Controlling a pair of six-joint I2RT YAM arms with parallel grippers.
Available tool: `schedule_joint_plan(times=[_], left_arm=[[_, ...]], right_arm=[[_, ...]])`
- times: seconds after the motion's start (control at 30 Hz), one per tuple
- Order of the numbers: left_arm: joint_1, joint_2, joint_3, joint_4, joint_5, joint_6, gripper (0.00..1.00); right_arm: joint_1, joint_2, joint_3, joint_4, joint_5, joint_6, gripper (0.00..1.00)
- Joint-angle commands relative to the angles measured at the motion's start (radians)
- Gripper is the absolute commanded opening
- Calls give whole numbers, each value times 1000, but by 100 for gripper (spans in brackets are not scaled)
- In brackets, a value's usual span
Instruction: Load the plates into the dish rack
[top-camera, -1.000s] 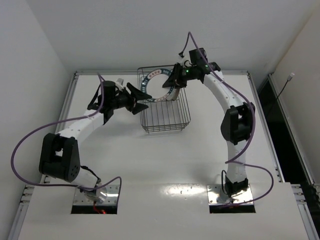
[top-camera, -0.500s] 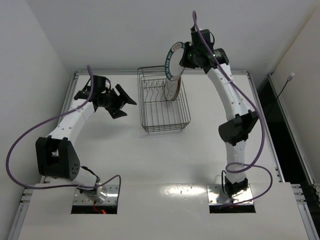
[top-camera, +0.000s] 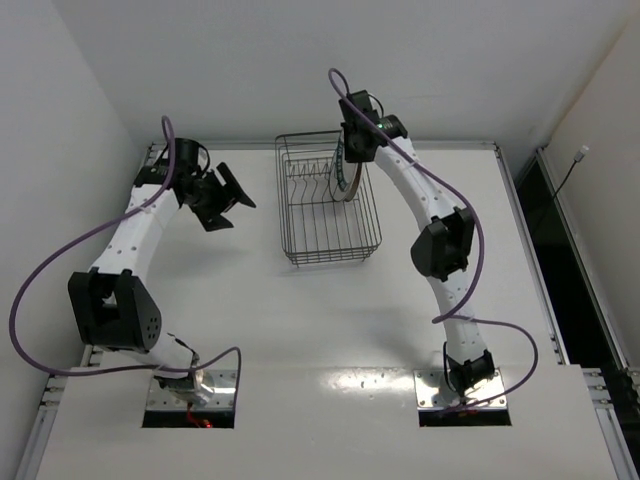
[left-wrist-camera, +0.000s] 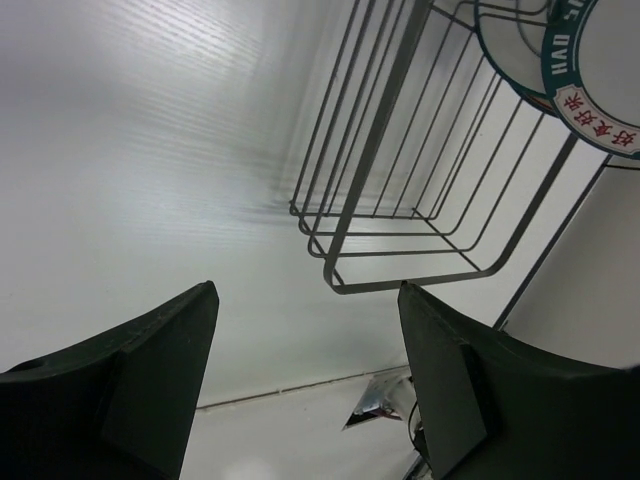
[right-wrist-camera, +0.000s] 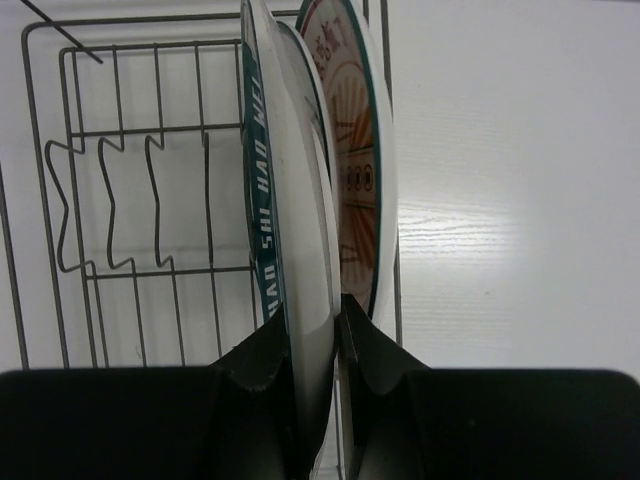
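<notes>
Pinching the teal-banded plate (right-wrist-camera: 265, 200) on edge, my right claw (right-wrist-camera: 318, 345) held it over the dish rack (top-camera: 330, 250). The orange-centred plate (right-wrist-camera: 355, 180) stood in the rack just right of that claw. My left claw (left-wrist-camera: 305, 295) gaped wide and empty, with the rack ahead of it and apart.

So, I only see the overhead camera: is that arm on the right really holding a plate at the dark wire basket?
Observer: Yes. In its wrist camera the right gripper pinches the rim of a round white plate with a teal band, held on edge.
Operator: Anything in the basket already?
Observer: A white plate with an orange-brown centre stands upright beside it, in the dark wire dish rack.
Operator: And the other arm?
Observer: The left gripper is open and holds nothing.
</notes>
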Motion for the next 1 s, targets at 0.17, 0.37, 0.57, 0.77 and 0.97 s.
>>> schedule_joint_plan(times=[0.17, 0.37, 0.57, 0.77, 0.97], left_arm=[[19, 58, 90, -78, -16, 45, 70], [19, 58, 74, -78, -27, 45, 70], [38, 49, 40, -68, -36, 36, 70], [47, 49, 40, -68, -27, 27, 70], [47, 49, 40, -68, -27, 27, 70]], right_arm=[[24, 5, -85, 95, 74, -41, 0], [34, -30, -27, 66, 123, -23, 0], [24, -85, 21, 54, 144, -4, 0], [24, -94, 58, 54, 144, -4, 0], [33, -84, 47, 63, 104, 5, 0]])
